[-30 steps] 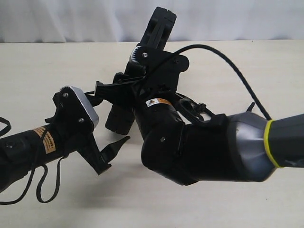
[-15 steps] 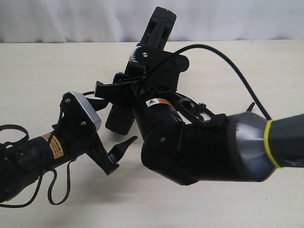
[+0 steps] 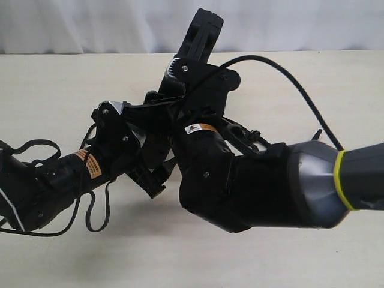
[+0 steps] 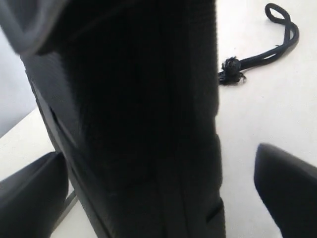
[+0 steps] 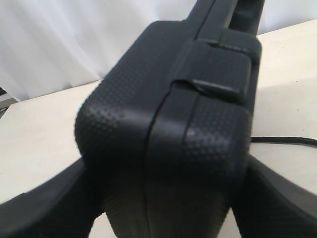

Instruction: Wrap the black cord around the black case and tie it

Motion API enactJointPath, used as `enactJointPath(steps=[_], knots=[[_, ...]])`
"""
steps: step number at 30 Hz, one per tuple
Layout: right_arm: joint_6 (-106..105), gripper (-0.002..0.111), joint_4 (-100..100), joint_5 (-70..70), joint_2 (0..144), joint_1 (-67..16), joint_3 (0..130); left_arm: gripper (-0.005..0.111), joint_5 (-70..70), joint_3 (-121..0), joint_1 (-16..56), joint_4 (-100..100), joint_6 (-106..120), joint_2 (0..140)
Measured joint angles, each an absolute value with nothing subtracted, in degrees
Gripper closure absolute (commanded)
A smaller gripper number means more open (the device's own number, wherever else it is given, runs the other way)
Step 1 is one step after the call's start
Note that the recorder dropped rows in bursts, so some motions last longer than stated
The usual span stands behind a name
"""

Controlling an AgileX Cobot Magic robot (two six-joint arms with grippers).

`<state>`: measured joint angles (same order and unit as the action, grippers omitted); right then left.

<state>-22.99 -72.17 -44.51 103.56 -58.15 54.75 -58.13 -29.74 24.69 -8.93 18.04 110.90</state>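
Right tool [image 5: 161, 208] is clenched on the tilted black case [image 5: 163, 99]; both arms hide most of it in the exterior view. Left tool [image 4: 158, 198], released, straddles the case. Black cord [image 4: 277, 47] lies on the surface [image 4: 267, 124] beyond, partly hidden behind the case.

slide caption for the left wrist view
Black case fills the frame between wide-open jaws; the knotted, looped end of the black cord lies on the table.

Black case [image 3: 201, 33] is held tilted between the fingers of the right gripper [image 5: 163, 198]. Black cord [image 4: 267, 52] is lying on the table [image 3: 60, 90] beside it.
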Motion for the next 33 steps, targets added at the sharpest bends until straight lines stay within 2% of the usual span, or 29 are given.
enactJointPath(steps=[5, 11, 19, 23, 28, 30, 33], knots=[[-22.89, 0.104, -72.67, -45.1, 103.56, -57.82, 54.75, 0.012, -55.85, -31.08, 24.69, -8.93, 18.13, 110.9], [-20.39, 0.104, -72.94, -45.35, 103.56, -57.82, 54.75, 0.033, -55.3, -31.2, 24.69, -8.69, 18.13, 110.9], [-16.71, 0.104, -72.94, -45.15, 103.56, -57.82, 54.75, 0.034, -54.97, -31.2, 24.69, -7.44, 18.13, 111.04], [-14.29, 0.104, -72.94, -44.72, 103.56, -57.82, 54.75, 0.057, -54.97, -31.2, 24.69, -6.95, 18.13, 111.04], [-11.93, 0.104, -74.44, -44.72, 103.56, -57.82, 54.75, 0.096, -54.97, -31.2, 24.69, -6.95, 18.69, 111.04], [-11.43, 0.104, -75.45, -44.72, 103.46, -57.94, 54.75, 0.107, -54.88, -31.2, 24.69, -6.95, 18.92, 111.04], [-11.19, 0.097, -76.1, -44.72, 103.38, -57.94, 54.75, 0.107, -54.64, -31.2, 24.69, -6.95, 19.15, 111.04]])
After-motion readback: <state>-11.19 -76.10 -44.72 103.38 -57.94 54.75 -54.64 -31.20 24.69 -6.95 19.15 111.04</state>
